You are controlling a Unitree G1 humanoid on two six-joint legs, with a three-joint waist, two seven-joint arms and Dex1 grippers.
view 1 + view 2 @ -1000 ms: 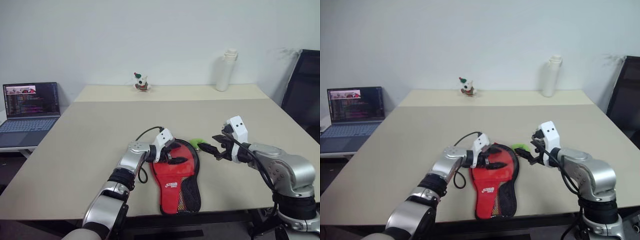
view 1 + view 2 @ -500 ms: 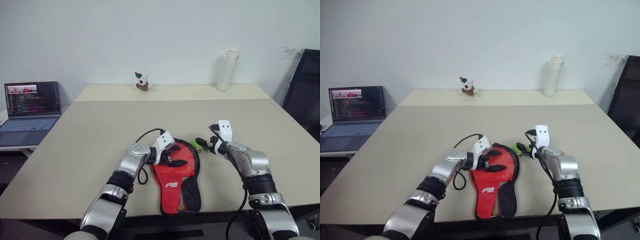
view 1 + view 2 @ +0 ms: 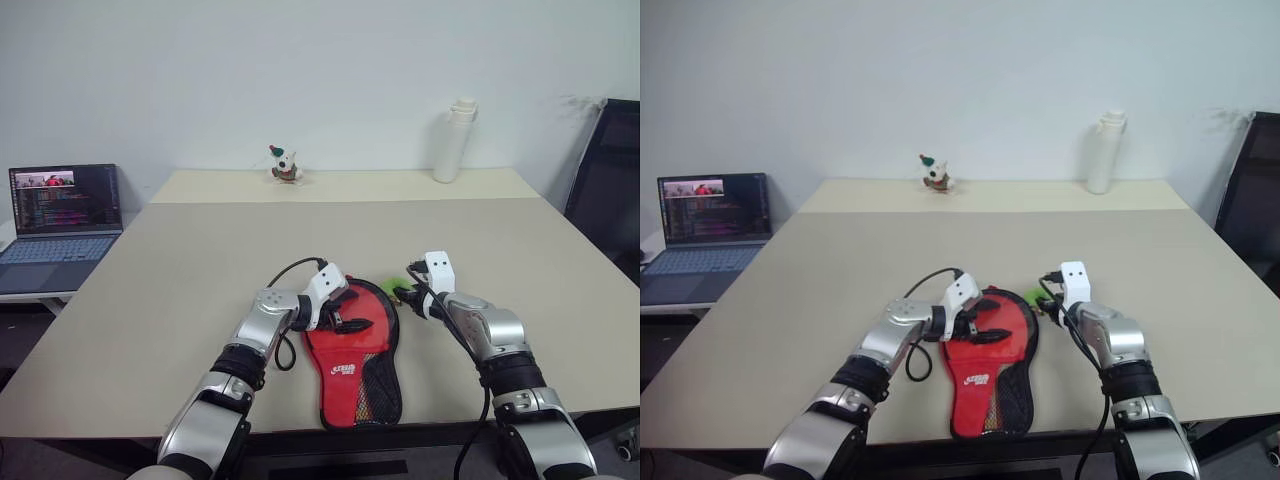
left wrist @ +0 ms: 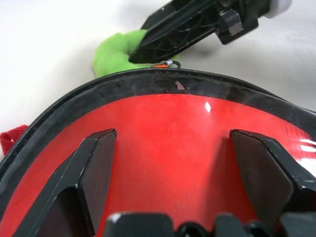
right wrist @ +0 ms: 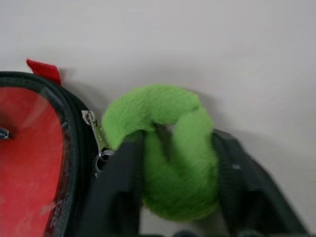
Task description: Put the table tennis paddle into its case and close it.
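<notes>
With the table tennis paddle (image 3: pixel 349 345) already lying in the unzipped case (image 3: pixel 380 392) at the surface's (image 3: pixel 180 270) six o'clock edge, the right gripper (image 5: pixel 173 197) pinched the green charm (image 5: pixel 163 148) while the left gripper's (image 4: pixel 182 168) fingers (image 4: pixel 94 173) spread wide over the rubber; zipping remained.

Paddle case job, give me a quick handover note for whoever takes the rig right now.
Left end effector: open, fingers spread over the table tennis paddle, which lies inside the open case near the table's front edge.
Right end effector: fingers closed on the green fuzzy charm at the zip pull, beside the case's round end.
Done: paddle is in the case.
Left: the zip is not yet drawn round; case not closed.
</notes>
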